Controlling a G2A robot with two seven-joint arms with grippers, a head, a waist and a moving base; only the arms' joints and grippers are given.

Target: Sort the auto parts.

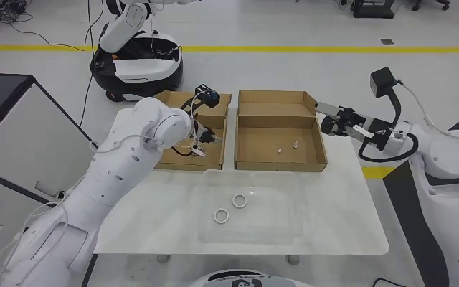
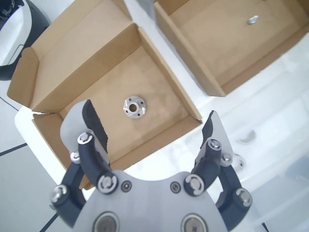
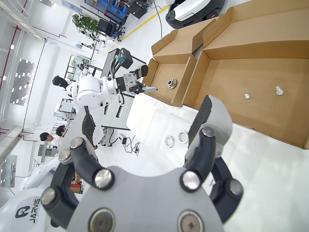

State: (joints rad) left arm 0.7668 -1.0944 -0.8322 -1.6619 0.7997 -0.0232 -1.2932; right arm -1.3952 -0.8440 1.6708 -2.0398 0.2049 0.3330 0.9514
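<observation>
1. Pictured wide open and empty: the left gripper, hanging above the left box at 11 o'clock on the table, likely placed there because of the metal flange lying flat on that box's floor, right under the spread jaws
2. Also spread apart and gripping nothing: the right gripper, held just off the right box at about its 3 o'clock, judged to be standing clear of the open cardboard
3. Lying near the middle of the right box's floor, a little apart from each other: two bolts, kept away from the flange, which suggests one kind of part per box
4. Resting just beside each other in the clear tray at 6 o'clock on the table: two white rings, well apart from both boxes, judged not yet sorted and set where either arm could reach them next
</observation>
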